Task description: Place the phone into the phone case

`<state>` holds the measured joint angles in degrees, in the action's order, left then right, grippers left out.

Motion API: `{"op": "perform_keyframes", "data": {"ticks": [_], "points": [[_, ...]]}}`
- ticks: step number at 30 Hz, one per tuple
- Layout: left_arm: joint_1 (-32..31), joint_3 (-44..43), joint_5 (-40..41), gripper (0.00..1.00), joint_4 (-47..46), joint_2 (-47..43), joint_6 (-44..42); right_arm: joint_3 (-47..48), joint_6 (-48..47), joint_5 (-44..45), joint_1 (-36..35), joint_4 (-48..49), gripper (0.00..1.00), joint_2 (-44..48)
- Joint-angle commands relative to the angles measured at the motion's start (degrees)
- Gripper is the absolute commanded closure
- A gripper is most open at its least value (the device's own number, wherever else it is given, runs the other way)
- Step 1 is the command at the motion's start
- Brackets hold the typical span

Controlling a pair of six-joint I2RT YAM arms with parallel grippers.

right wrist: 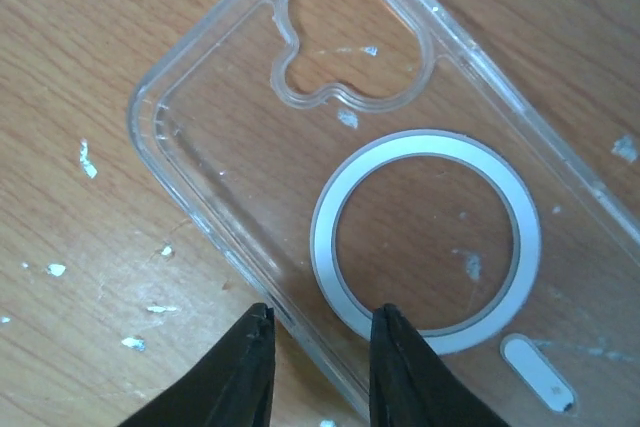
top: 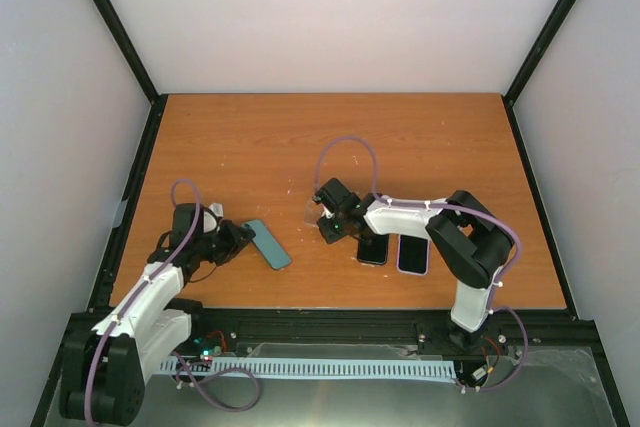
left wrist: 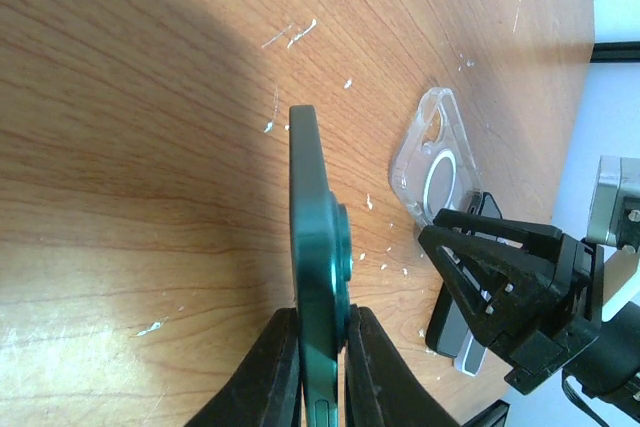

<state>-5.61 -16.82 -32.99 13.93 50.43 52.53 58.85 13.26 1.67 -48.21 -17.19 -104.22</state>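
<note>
The teal phone (top: 270, 245) is held on its edge just above the table by my left gripper (top: 240, 239). In the left wrist view the phone (left wrist: 316, 237) stands edge-on, with both fingers pressed on its faces. The clear phone case (right wrist: 400, 147), with a white ring and a camera cut-out, lies flat on the table. It also shows in the top view (top: 311, 209) and the left wrist view (left wrist: 436, 159). My right gripper (right wrist: 318, 325) is open, its fingers straddling the case's long rim, one outside and one over the ring. It is in the top view (top: 323, 217) too.
Two other phones lie side by side under the right arm's forearm, a dark one (top: 372, 248) and a light-rimmed one (top: 412, 255). The wooden table (top: 330, 137) is ringed by black frame posts and white walls.
</note>
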Motion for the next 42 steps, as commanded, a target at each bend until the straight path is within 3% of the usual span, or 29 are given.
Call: {"op": "perform_keyframes", "data": {"ticks": [1, 9, 18, 23, 31, 36, 42], "points": [[0.1, -4.4, -0.2, 1.00, 1.2, -1.0, -1.5, 0.2, 6.6, -4.4, -0.4, -0.4, 0.76, -0.8], [0.1, -5.2, -2.7, 1.00, 0.9, -0.1, -1.3, 0.7, 19.9, -6.8, -4.2, 1.8, 0.80, -2.2], [0.0, -2.7, -4.7, 1.00, -1.8, -2.0, 3.7, -3.4, 31.2, -12.6, -5.1, 12.5, 0.80, -1.0], [0.1, -2.1, -4.4, 1.00, -1.4, -2.3, 6.1, -3.3, 22.0, -8.4, -6.7, 9.7, 0.69, 4.1], [0.1, -1.8, -5.5, 1.00, -2.0, -1.0, 10.4, -3.7, 8.4, 1.1, -15.0, 9.0, 0.57, 12.6], [0.1, -2.6, -6.0, 1.00, -0.4, 0.3, 12.4, -1.7, -0.1, 6.5, -21.5, 9.6, 0.48, 11.4], [0.1, -4.4, -5.1, 1.00, 3.2, -0.7, 13.9, 1.6, -3.9, 13.7, -25.6, 7.5, 0.46, 6.8]]}}
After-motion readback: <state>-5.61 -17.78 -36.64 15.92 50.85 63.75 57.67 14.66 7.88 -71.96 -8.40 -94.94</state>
